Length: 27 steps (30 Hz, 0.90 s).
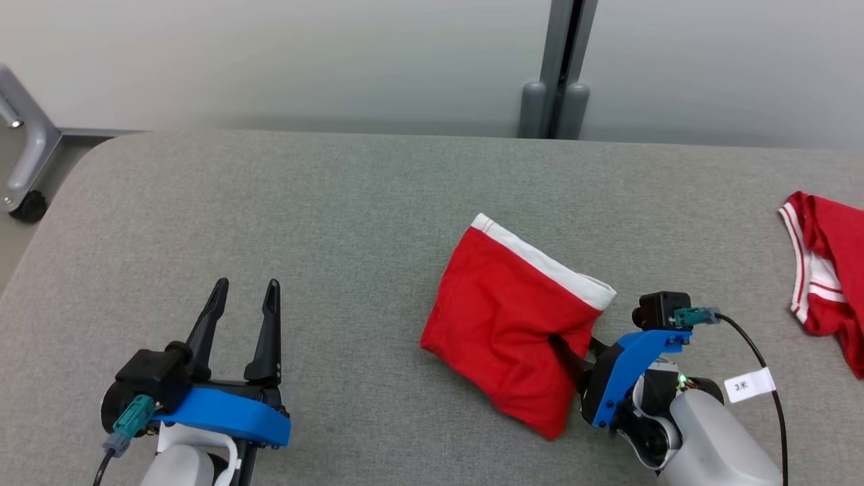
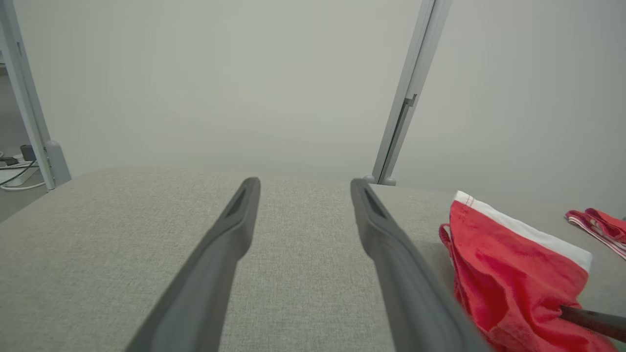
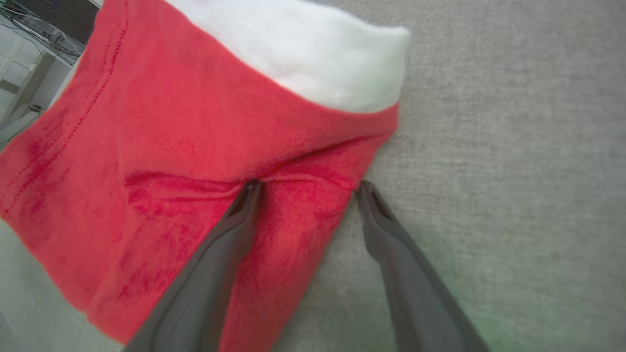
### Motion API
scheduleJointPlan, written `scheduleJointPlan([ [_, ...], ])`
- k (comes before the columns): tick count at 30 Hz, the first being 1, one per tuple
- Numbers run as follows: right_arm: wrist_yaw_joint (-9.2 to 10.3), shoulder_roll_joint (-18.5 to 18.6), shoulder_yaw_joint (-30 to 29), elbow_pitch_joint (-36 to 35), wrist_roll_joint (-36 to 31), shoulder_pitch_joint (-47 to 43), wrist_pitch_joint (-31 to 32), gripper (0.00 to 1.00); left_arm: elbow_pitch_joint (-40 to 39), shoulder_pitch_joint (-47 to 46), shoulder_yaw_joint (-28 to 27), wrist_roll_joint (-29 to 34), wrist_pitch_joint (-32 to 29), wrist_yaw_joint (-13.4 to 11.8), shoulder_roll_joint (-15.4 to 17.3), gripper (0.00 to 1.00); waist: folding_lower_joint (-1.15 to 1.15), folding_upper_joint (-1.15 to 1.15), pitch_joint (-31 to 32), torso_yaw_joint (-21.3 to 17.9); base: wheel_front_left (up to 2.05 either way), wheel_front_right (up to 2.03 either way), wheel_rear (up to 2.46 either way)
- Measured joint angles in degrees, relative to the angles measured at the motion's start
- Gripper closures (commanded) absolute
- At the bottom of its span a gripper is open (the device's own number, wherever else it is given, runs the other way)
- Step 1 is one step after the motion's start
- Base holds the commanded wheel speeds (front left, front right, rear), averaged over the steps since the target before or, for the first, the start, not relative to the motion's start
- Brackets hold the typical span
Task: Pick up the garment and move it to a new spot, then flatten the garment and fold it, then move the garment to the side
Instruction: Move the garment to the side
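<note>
The garment (image 1: 499, 317), red shorts with a white waistband, lies folded on the grey table (image 1: 337, 202) right of centre. My right gripper (image 1: 574, 344) is open at its near right edge. In the right wrist view the gripper (image 3: 309, 185) straddles the garment (image 3: 171, 146): one finger rests on the red cloth, the other on bare table just beside the hem. My left gripper (image 1: 246, 283) is open over bare table at the lower left, well apart from the garment. In the left wrist view the gripper (image 2: 305, 185) has nothing between its fingers, and the garment (image 2: 508, 274) lies off to the right.
A second red cloth with white stripes (image 1: 827, 270) lies at the table's right edge, also seen in the left wrist view (image 2: 596, 222). A grey post (image 1: 557, 67) stands behind the table against a pale wall. A wheeled metal frame (image 1: 27, 162) stands past the far left corner.
</note>
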<state>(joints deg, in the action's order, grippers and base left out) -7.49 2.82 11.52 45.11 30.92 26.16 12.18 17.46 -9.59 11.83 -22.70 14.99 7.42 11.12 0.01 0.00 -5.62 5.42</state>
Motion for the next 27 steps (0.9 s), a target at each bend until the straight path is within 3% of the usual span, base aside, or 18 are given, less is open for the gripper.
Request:
scheduleJointPlan([
  [8, 0.0, 0.43, 5.75, 9.69, 1.04, 5.76, -1.31, 0.0, 0.26, -0.97, 0.32, -0.07, 0.0, 0.0, -0.54, 0.0, 0.0, 0.0, -1.45, 1.56, 0.0, 0.0, 0.0],
  [9, 0.0, 0.49, 6.62, 10.21, 1.04, 6.2, -1.23, 0.2, 0.27, -0.97, 0.29, -0.08, 0.0, 0.0, -0.59, 0.0, -0.01, 0.0, -1.46, 1.53, 0.0, 0.0, 0.0],
  [10, 0.0, 0.52, 7.36, 10.63, 1.04, 6.49, -1.18, 0.64, 0.27, -0.97, 0.22, -0.08, 0.0, 0.0, -0.6, 0.0, -0.01, 0.0, -1.46, 1.46, 0.0, 0.0, 0.0],
  [11, 0.0, 0.55, 8.02, 11.01, 0.9, 6.8, -1.23, 1.0, 0.25, -0.97, 0.14, -0.09, 0.0, 0.0, -0.6, 0.0, -0.01, 0.0, -1.48, 1.34, 0.0, 0.0, 0.0],
  [19, -0.01, -0.04, 8.84, 10.94, -8.23, 11.72, -0.83, 1.0, -0.85, -0.9, -0.99, -0.08, 0.0, 0.0, -0.65, 0.0, -0.01, 0.0, -1.92, -1.39, 0.0, 0.0, 0.0],
  [23, -0.01, 0.75, 11.52, 4.31, -11.63, 15.68, 7.15, 1.0, -1.93, -0.86, -1.42, 0.02, 0.0, 0.0, -0.68, 0.0, -0.01, 0.0, -2.54, -3.65, 0.0, 0.0, 0.0],
  [27, -0.02, 7.89, 16.23, -6.68, -8.71, 18.44, 18.42, 1.0, -3.25, -0.94, -1.85, 0.21, 0.0, 0.0, -0.58, 0.0, -0.01, 0.0, -3.76, -6.05, 0.0, 0.0, 0.0],
])
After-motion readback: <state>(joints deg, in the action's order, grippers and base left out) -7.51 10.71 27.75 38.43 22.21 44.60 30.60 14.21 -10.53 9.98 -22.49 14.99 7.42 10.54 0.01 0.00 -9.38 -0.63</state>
